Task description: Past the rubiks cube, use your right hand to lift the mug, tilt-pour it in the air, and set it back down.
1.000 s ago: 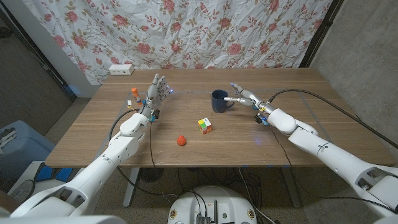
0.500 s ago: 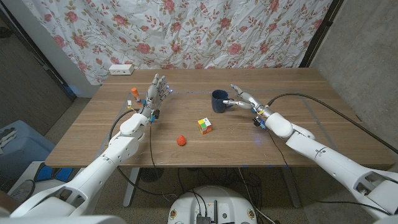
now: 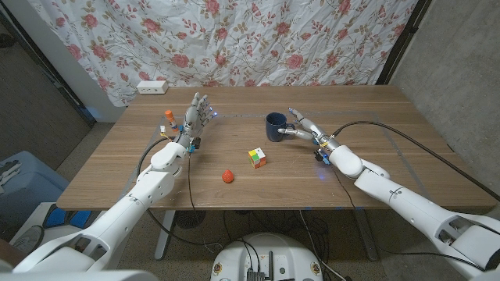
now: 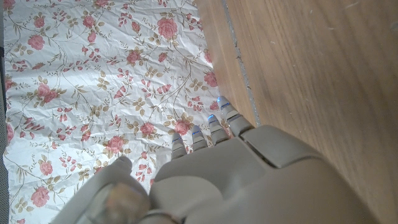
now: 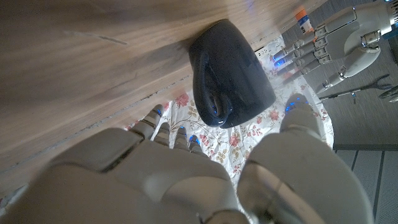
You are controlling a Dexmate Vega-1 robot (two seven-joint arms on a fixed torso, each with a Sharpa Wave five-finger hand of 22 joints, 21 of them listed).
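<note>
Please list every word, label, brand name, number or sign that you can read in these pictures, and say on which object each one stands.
No text can be read.
The small bottle with an orange cap by the left hand: any label is too small to read.
The white power strip at the table's far edge: no legible marking.
The mug and the rubiks cube: no lettering visible.
</note>
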